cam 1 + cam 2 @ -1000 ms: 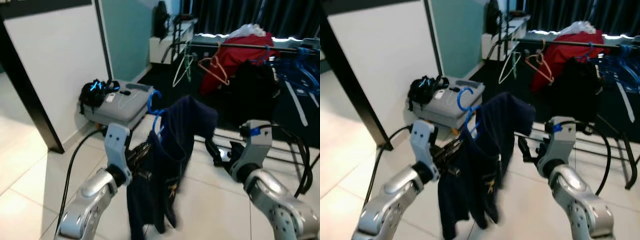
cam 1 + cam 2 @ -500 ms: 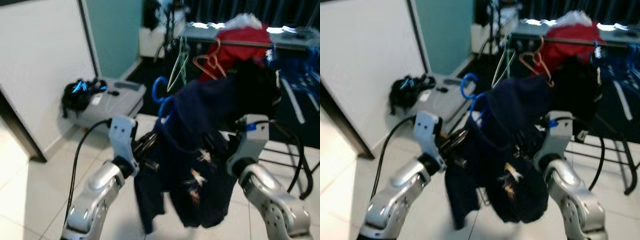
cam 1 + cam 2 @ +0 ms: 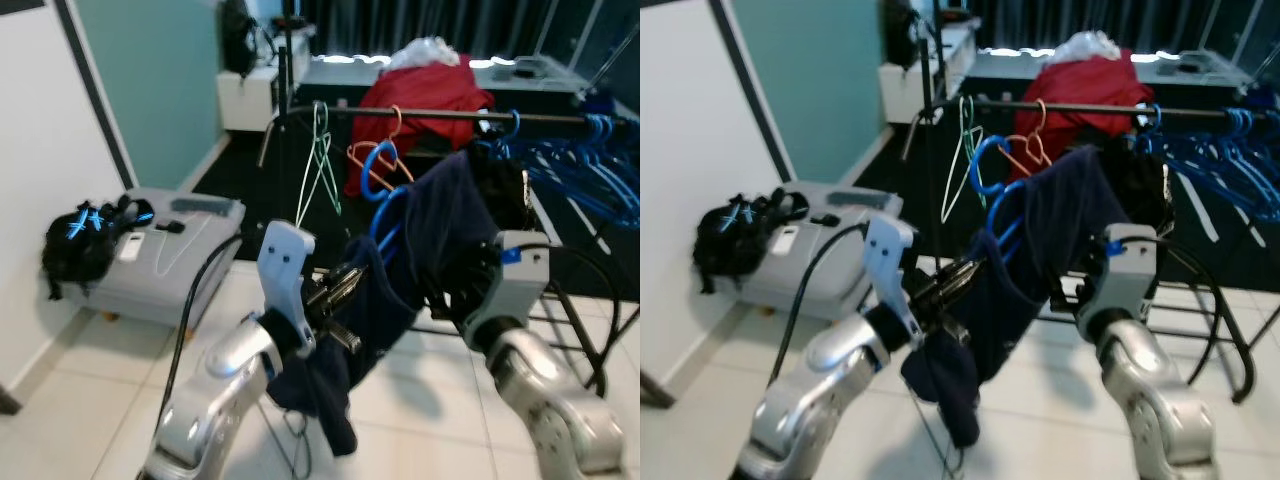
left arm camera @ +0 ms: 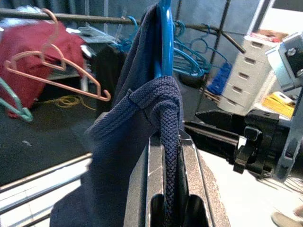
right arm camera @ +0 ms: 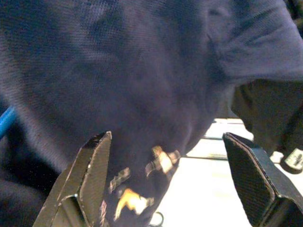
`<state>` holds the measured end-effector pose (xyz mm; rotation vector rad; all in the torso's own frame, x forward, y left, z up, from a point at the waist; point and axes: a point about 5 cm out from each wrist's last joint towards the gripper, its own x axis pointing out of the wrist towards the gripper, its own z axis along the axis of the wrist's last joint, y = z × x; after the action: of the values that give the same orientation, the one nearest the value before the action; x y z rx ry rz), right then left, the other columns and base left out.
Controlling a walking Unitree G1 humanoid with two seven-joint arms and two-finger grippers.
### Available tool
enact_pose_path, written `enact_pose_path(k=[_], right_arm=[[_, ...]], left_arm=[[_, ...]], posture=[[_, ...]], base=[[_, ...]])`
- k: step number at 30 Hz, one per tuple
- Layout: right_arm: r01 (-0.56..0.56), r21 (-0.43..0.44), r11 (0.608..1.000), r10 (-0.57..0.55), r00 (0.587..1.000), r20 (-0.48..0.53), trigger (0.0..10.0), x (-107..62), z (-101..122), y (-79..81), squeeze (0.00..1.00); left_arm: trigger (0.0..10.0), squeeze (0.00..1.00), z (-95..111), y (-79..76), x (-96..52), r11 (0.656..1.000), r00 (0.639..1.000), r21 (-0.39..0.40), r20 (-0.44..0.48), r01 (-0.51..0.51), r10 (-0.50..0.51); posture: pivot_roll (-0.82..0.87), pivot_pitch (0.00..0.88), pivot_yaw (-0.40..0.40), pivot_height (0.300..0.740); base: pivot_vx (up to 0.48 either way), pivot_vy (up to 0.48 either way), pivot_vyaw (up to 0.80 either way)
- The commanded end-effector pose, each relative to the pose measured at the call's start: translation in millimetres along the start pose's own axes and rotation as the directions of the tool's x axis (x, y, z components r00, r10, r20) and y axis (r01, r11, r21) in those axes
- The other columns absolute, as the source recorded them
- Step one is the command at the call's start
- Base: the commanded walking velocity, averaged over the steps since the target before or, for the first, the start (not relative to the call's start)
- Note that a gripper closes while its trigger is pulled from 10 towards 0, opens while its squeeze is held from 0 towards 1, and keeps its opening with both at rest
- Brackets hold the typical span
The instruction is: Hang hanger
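Observation:
A blue hanger (image 3: 378, 170) carries a navy shirt (image 3: 445, 225), raised just in front of the clothes rack's dark rail (image 3: 430, 113). My left gripper (image 3: 338, 296) is shut on the hanger through the shirt's ribbed collar (image 4: 166, 101), with the blue hanger (image 4: 165, 33) rising straight above the fingers. My right gripper (image 5: 168, 142) stands open, and the navy shirt (image 5: 142, 71) hangs close in front of its fingers (image 5: 87, 177). In the eye views its wrist (image 3: 515, 270) sits beside the shirt's right side.
A green hanger (image 3: 320, 150), an orange hanger (image 3: 372, 152) and several blue hangers (image 3: 585, 150) hang on the rail, with a red garment (image 3: 420, 95) heaped behind it. A grey case (image 3: 170, 260) with a black bag (image 3: 85, 235) lies on the floor at left. A black cable (image 3: 195, 300) trails by my left arm.
The view has swung right and closer to the rack. The hanger and shirt are now raised up near the rail, with the right gripper staying beside the shirt.

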<state>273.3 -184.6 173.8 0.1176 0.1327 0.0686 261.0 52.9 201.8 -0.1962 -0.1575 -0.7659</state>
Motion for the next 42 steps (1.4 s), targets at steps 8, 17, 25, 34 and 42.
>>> enact_pose_path(k=[8,17,25,34,42], right_arm=[[0.014,-0.006,1.0,-0.014,1.0,0.004,10.0,0.2,0.4,-3.0,0.0],[0.013,0.006,1.0,-0.013,1.0,0.016,10.0,1.8,1.4,-2.3,0.0],[0.006,0.007,1.0,-0.006,1.0,0.015,10.0,2.2,1.3,-1.7,0.0],[0.0,0.008,1.0,0.0,1.0,0.014,10.0,2.4,1.1,-0.4,0.0],[-0.006,0.01,1.0,0.006,1.0,0.012,10.0,3.4,1.1,0.8,0.0]], left_arm=[[10.0,0.0,6.1,-21.4,7.3,0.997,0.998,-0.035,0.004,0.067,-0.067],[10.0,0.0,-8.7,-16.6,8.7,0.992,0.988,-0.073,-0.121,-0.102,0.092],[10.0,0.0,-15.9,13.7,-3.5,0.932,0.926,-0.09,-0.179,-0.352,0.333],[10.0,0.0,-16.7,23.3,-9.9,0.871,0.869,-0.116,-0.211,-0.477,0.447],[10.0,0.0,-10.3,36.4,-8.0,0.811,0.824,-0.166,-0.201,-0.561,0.529]], posture=[[-0.17,0.0,0.029,0.74],[-0.16,0.0,0.033,0.74],[-0.16,0.0,0.031,0.74],[-0.16,0.0,0.03,0.74],[-0.16,0.0,0.032,0.74]], base=[[0.48,0.0,-0.74],[0.213,-0.031,-0.33],[0.0,-0.448,0.0],[0.0,-0.471,0.0],[0.0,-0.176,0.0]])
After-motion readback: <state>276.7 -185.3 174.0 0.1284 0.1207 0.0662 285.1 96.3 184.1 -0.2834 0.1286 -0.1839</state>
